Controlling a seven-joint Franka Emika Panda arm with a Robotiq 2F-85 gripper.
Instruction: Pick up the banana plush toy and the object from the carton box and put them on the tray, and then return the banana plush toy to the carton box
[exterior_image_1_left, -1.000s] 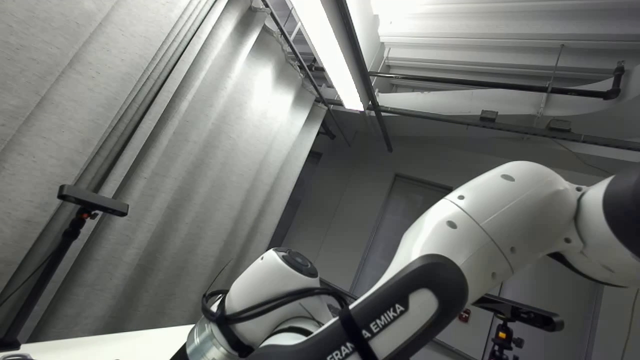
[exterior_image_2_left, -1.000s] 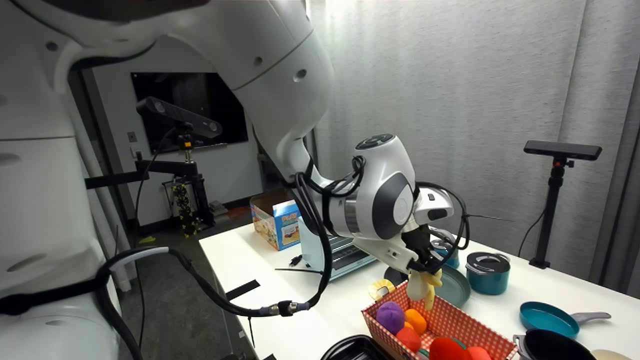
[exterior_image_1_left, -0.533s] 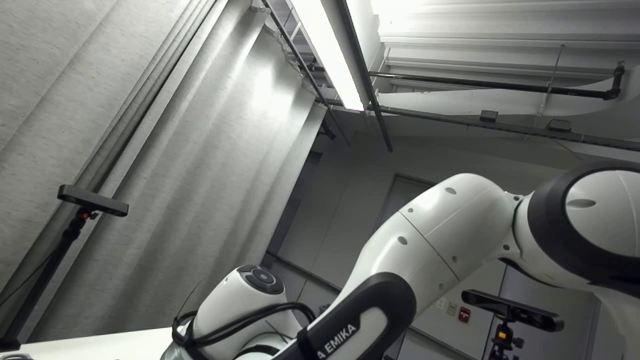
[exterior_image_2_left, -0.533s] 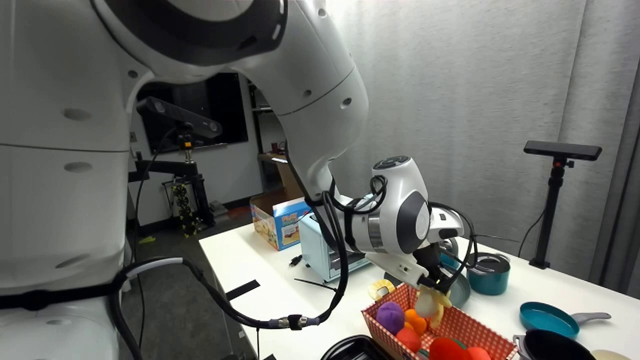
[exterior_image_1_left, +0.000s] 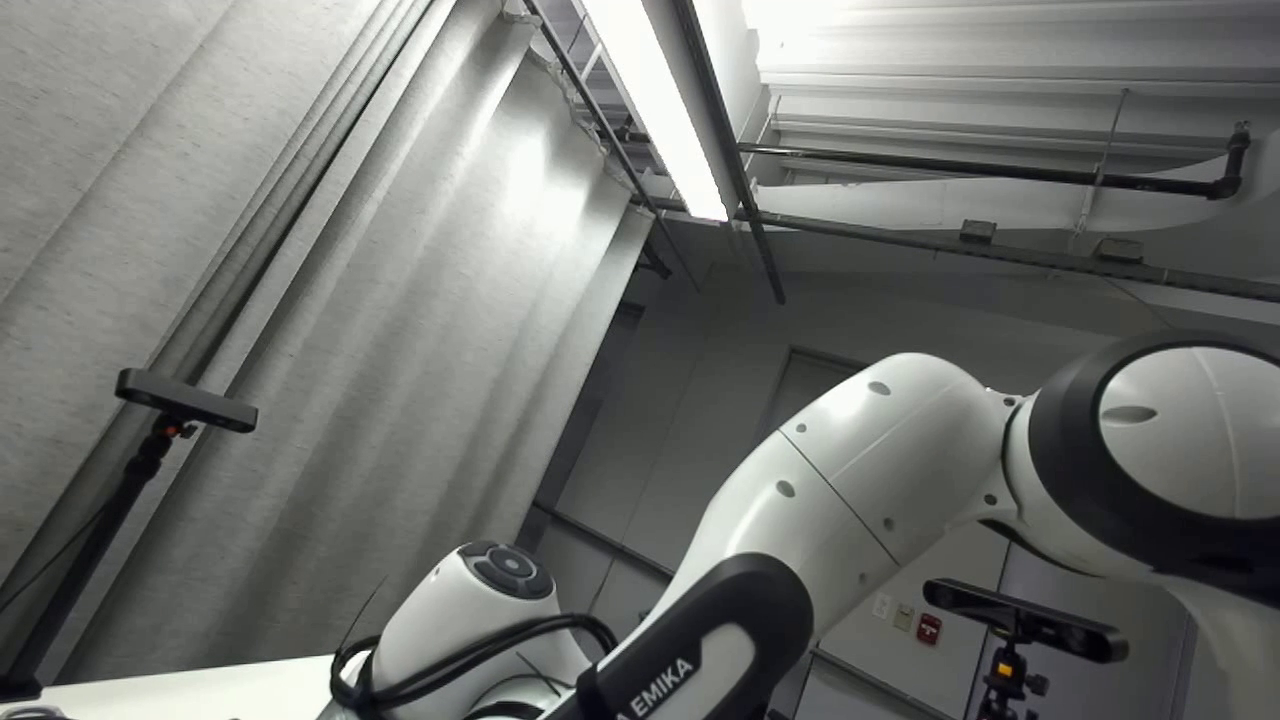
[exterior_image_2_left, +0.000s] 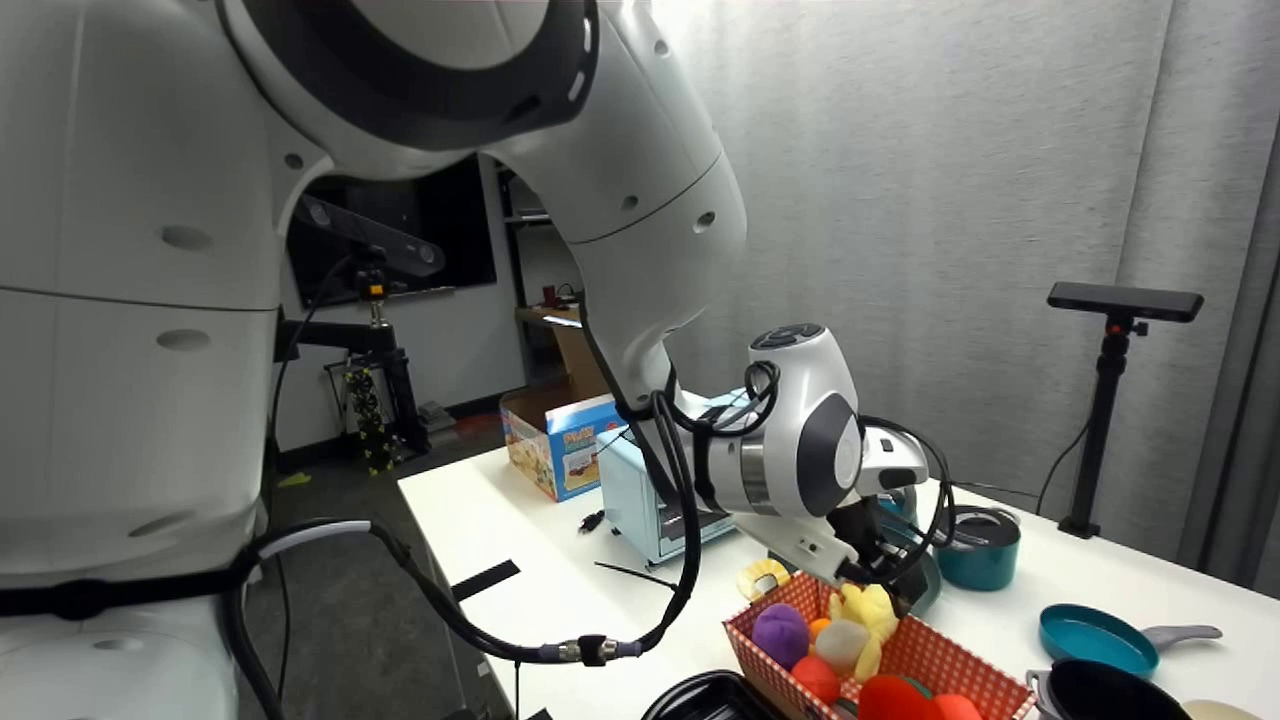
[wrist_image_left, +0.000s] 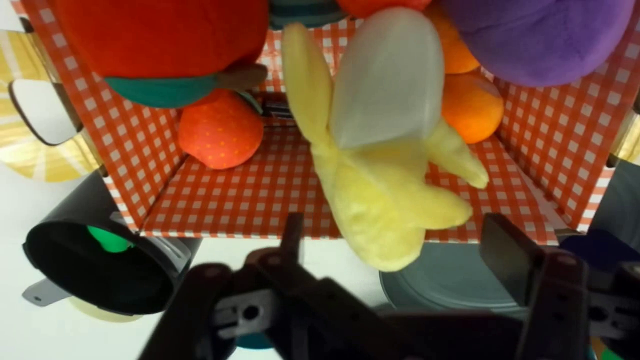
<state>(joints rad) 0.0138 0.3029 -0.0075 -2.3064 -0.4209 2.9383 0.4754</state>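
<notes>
Because the banana plush toy (wrist_image_left: 380, 200) lies in the carton box (wrist_image_left: 120, 130) with its long axis running almost straight toward the claw (wrist_image_left: 392, 216), the fingers (wrist_image_left: 507, 257) stand one on each side of that axis in the wrist view. The rounded yellow end is nearest; the pale peeled tip points away, between a red plush toy (wrist_image_left: 165, 42) and a purple plush toy (wrist_image_left: 540, 40). Nothing is in the claw's hold: its jaws are spread wide, with room showing on both sides of the yellow end. That room is uneven, since one flap of peel sticks out sideways toward one fingertip; whether they touch I cannot tell. In an exterior view, where a black tray (exterior_image_2_left: 712, 694) sits just beside the box, the claw hangs just above the toy.

With things lying so, I judge the return to the box nearly done, and the next move most likely a straight lift off that end. A sideways shift toward the flap could drag the soft toy along with it.
</notes>
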